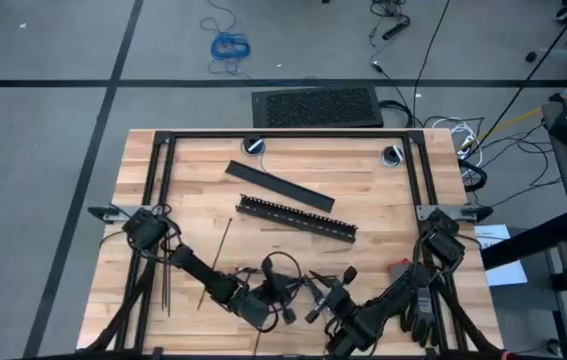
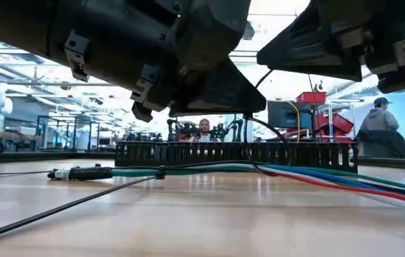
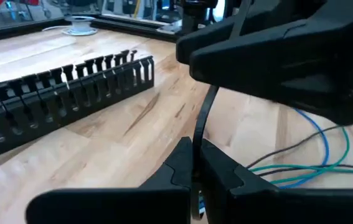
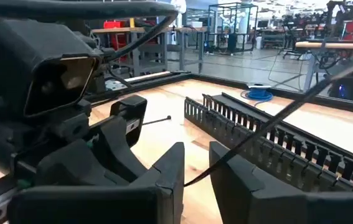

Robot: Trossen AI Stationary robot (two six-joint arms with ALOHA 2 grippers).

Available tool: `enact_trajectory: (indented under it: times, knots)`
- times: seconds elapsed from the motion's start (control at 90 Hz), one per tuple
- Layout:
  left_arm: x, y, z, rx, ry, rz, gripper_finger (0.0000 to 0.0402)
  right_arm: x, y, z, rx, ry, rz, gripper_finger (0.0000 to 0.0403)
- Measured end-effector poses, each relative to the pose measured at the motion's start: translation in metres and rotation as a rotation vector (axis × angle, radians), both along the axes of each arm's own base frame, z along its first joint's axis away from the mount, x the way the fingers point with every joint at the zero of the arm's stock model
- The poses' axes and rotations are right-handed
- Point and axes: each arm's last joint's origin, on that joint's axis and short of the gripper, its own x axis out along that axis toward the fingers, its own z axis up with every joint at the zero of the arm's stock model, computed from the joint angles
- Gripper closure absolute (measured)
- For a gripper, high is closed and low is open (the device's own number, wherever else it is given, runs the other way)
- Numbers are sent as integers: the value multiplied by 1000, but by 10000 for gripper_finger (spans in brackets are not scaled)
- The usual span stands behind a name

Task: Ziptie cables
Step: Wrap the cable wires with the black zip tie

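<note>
Left hand [image 3: 193, 167]: fingers pinched on a thin black ziptie [image 3: 202, 118].
Right hand [image 4: 196, 169]: narrowly open around a ziptie strip.
Cables [image 3: 301, 169]: thin blue and green wires on the surface [image 3: 132, 130].

pretty cramped at the near edge of the counter [image 1: 383, 200]: the left tool [image 1: 263, 312] and right tool [image 1: 325, 300] sit just beside each other, and the cables [image 1: 281, 268] loop right between and around them, so nothing passes through there. the black slotted bar [image 1: 298, 215] lies slanted across the middle like a low wall, with a flat black bar [image 1: 279, 186] just behind it. a ziptie [image 1: 215, 262] lies on the wood near the left arm, and more zipties [image 1: 166, 285] run along the left side. open wood is left at the far corners and on the right side between the slotted bar and the frame.
</note>
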Motion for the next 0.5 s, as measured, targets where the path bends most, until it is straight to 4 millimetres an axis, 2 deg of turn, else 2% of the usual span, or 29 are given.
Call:
enact_trajectory:
  times: [0.089,0.211,0.5]
  knots:
    - [0,0,0,1,1,1,385,2,-2,-1,33,29,-2,352]
    - [0,0,0,6,2,3,385,3,-3,-2,41,52,-4,395]
    - [0,1,0,6,2,6,385,7,-9,-2,19,89,-16,402]
